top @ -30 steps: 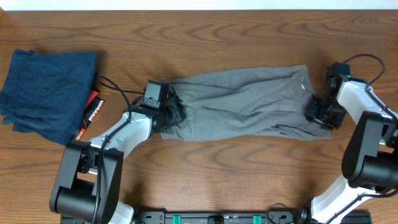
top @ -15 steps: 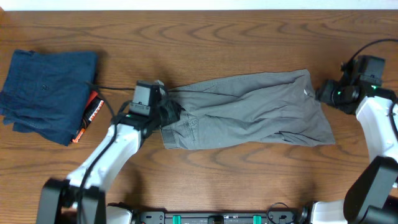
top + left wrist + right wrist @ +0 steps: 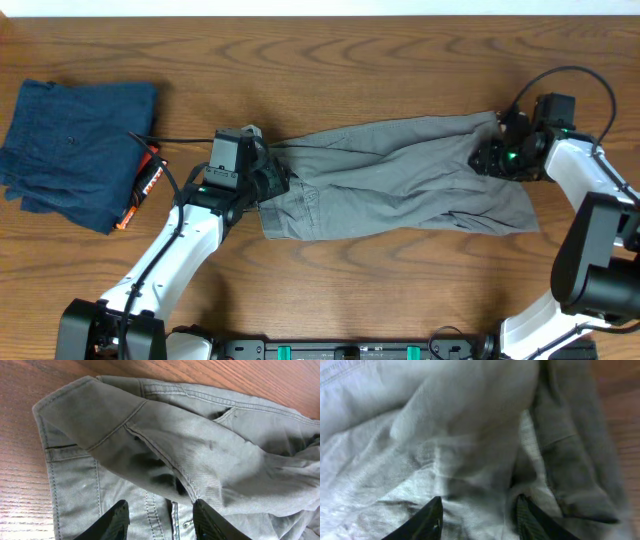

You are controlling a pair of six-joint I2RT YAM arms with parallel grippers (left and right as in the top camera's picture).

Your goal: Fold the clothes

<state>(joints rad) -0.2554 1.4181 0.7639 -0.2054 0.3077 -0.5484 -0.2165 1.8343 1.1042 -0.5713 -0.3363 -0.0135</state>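
Note:
The grey shorts (image 3: 400, 180) lie stretched left to right across the middle of the table, waistband end at the left. My left gripper (image 3: 272, 180) is open over the waistband end; the left wrist view shows a folded flap, belt loop and stitching of the shorts (image 3: 165, 445) between its open fingers (image 3: 159, 520). My right gripper (image 3: 487, 158) is open over the right end of the shorts; the right wrist view is blurred and shows rumpled grey cloth (image 3: 460, 435) between its fingers (image 3: 479, 515).
A dark navy folded garment (image 3: 75, 150) with an orange tag (image 3: 150, 178) lies at the far left. A black cable runs from the left arm towards it. Bare wood table (image 3: 380, 280) lies in front of the shorts.
The right gripper has shifted and risen a little over the shorts' right end. The left arm has risen. The shorts lie about as before.

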